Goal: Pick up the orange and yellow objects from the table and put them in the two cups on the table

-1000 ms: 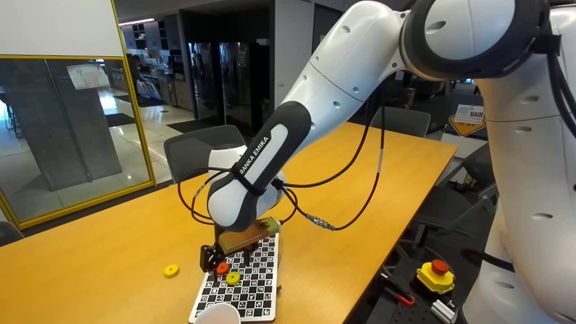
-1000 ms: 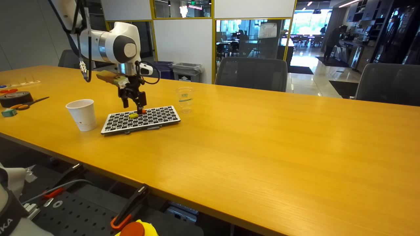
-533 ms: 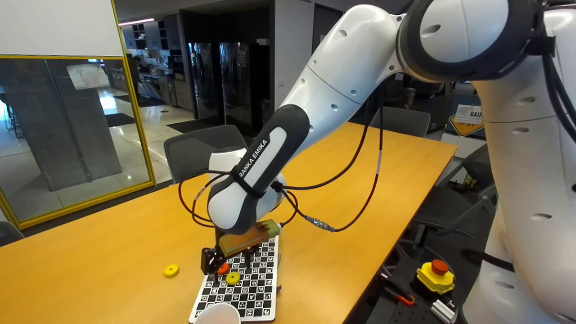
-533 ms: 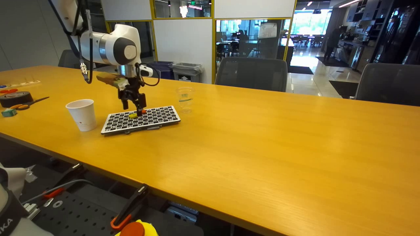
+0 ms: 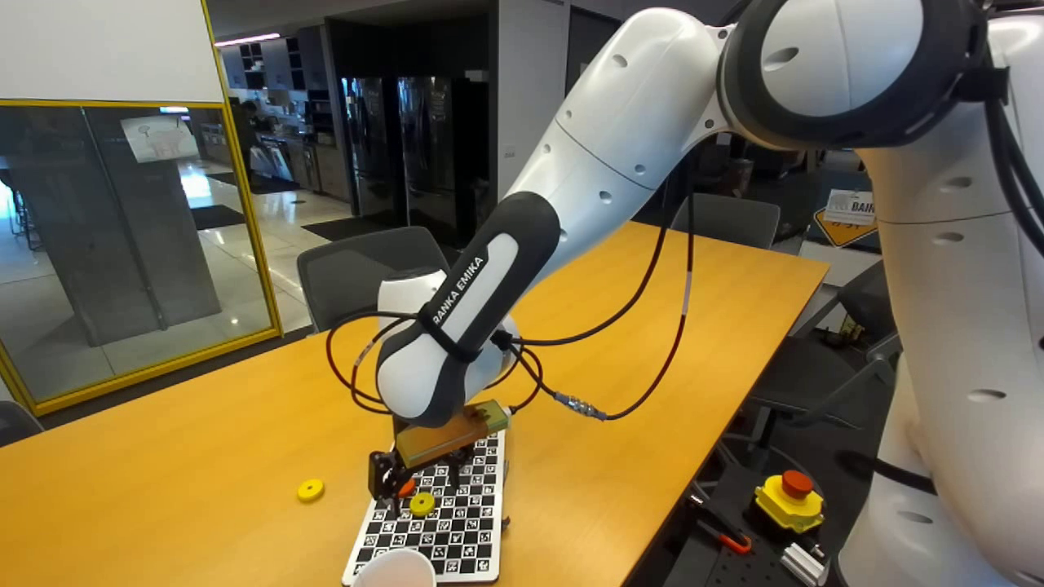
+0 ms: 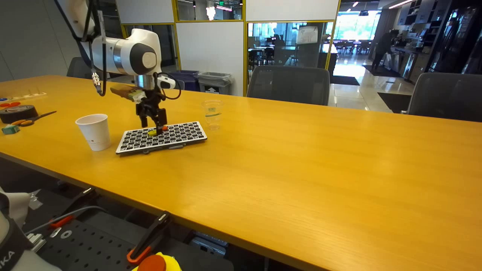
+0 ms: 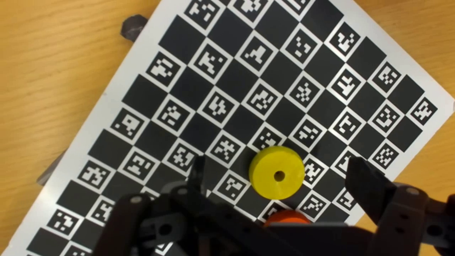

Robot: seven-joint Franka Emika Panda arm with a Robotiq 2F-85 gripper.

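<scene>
A yellow disc with a centre hole (image 7: 277, 173) lies on the checkered board; it shows in both exterior views (image 5: 422, 505) (image 6: 152, 133). An orange disc (image 7: 288, 217) lies beside it, partly hidden by my gripper. Another yellow disc (image 5: 311, 490) lies on the bare table (image 5: 204, 481). My gripper (image 7: 277, 165) is open and empty, low over the board, its fingers on either side of the yellow disc and apart from it. The white cup (image 6: 93, 131) and the clear cup (image 6: 213, 114) stand upright near opposite ends of the board; the white cup's bottom is hidden.
The checkered board (image 6: 184, 131) lies under the gripper. A black tape roll (image 6: 18, 113), scissors (image 6: 34, 119), a green block (image 6: 10, 129), red discs (image 6: 10, 104) and a pegged strip (image 6: 32, 96) lie at the table's far end. A yellow box with red button (image 5: 789, 499) stands off the table.
My gripper has sunk slightly toward the board and shifted a little toward the yellow disc on it. It stays open. The discs and cups have not moved.
</scene>
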